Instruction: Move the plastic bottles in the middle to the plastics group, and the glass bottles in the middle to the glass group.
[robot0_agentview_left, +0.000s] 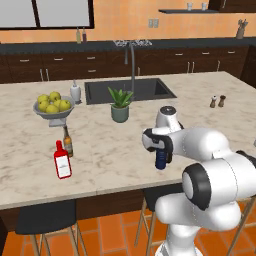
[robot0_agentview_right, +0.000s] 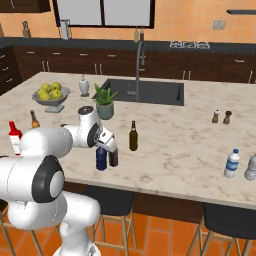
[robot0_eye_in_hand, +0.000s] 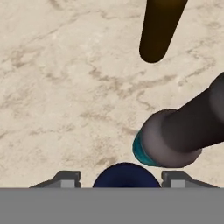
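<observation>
The squat dark-blue plastic bottle (robot0_agentview_left: 161, 161) (robot0_agentview_right: 101, 159) (robot0_eye_in_hand: 126, 175) stands upright near the counter's front edge. My gripper (robot0_agentview_left: 160, 150) (robot0_agentview_right: 103, 148) (robot0_eye_in_hand: 120, 177) reaches down over it, open, with a finger on each side and a small gap showing. Right beside it stands the near-black glass bottle (robot0_agentview_right: 114, 159) (robot0_eye_in_hand: 175, 140) with a blue label. The amber-brown glass bottle (robot0_agentview_right: 133, 136) (robot0_eye_in_hand: 159, 26) stands a little farther back. The glass group, a flat red bottle (robot0_agentview_left: 62, 162) (robot0_agentview_right: 15, 137) and a small brown bottle (robot0_agentview_left: 67, 142) (robot0_agentview_right: 34, 120), is far left. Clear plastic bottles (robot0_agentview_right: 231, 163) stand far right.
A potted plant (robot0_agentview_left: 120, 106) (robot0_agentview_right: 104, 104) stands behind the middle bottles, in front of the sink (robot0_agentview_left: 130, 90). A bowl of yellow fruit (robot0_agentview_left: 53, 106) and a white dispenser (robot0_agentview_left: 75, 93) are at the back left. Salt and pepper shakers (robot0_agentview_right: 221, 117) stand at the right.
</observation>
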